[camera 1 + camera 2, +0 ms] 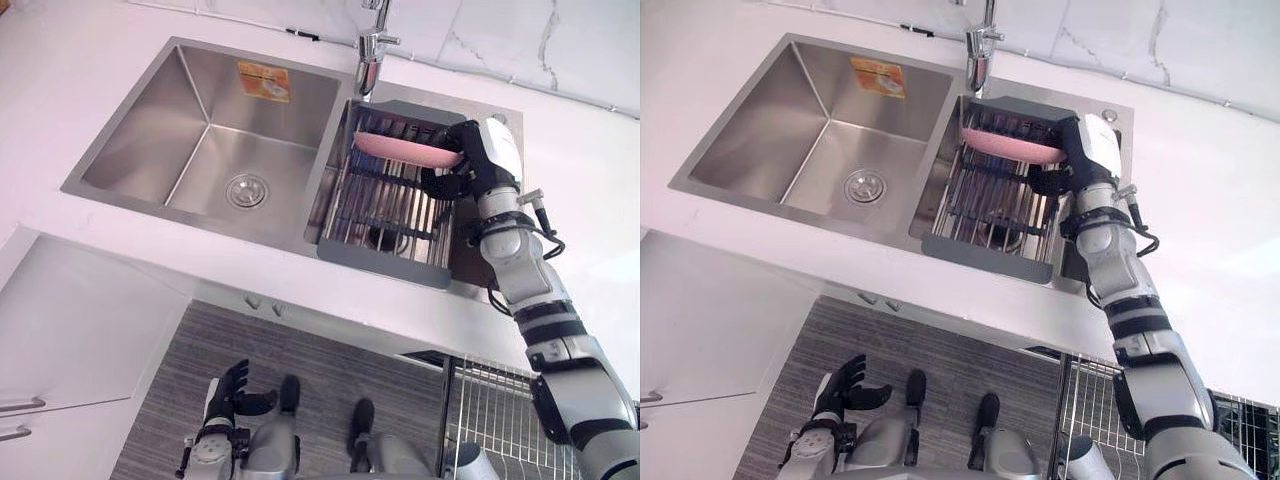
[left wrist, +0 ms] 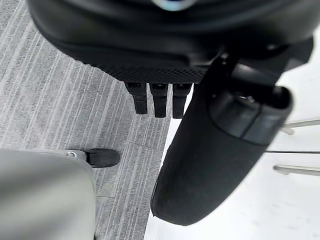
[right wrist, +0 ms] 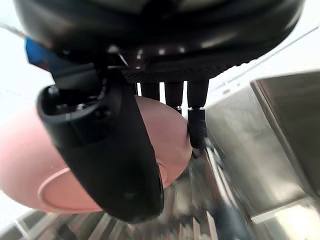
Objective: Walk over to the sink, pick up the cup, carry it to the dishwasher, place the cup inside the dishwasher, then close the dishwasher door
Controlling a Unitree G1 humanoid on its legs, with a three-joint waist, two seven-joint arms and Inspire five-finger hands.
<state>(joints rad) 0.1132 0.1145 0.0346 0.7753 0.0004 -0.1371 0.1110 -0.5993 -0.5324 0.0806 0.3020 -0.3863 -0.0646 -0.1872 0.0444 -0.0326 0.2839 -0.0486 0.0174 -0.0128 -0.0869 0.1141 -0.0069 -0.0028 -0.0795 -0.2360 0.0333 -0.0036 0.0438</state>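
**At the sink, hand on the cup, lift to come**

The robot stands at the double sink [image 1: 150, 140], and the pickup is the step in hand. Its right hand [image 1: 460, 162] reaches into the drying rack [image 1: 380, 262] in the basin below the tap [image 1: 372, 45]. There it pinches the cup [image 1: 400, 150], a pink, shallow vessel that looks more like a bowl, lying on its side across the rack's wires. In the right wrist view the thumb lies over its ringed base and the fingers [image 3: 197, 125] go down behind its far side. I cannot tell how firm the hold is.

The left hand [image 1: 232, 395] hangs low over the grey floor, fingers loose and holding nothing.

Nothing is carried, placed or closed yet, so I'd judge the task early. The next move calls for a straight lift clear of the rack's wires and the tap, then a turn towards the wire basket [image 1: 500, 410] at the robot's lower right, probably the dishwasher's. A shallow rim held edge-on could slip.
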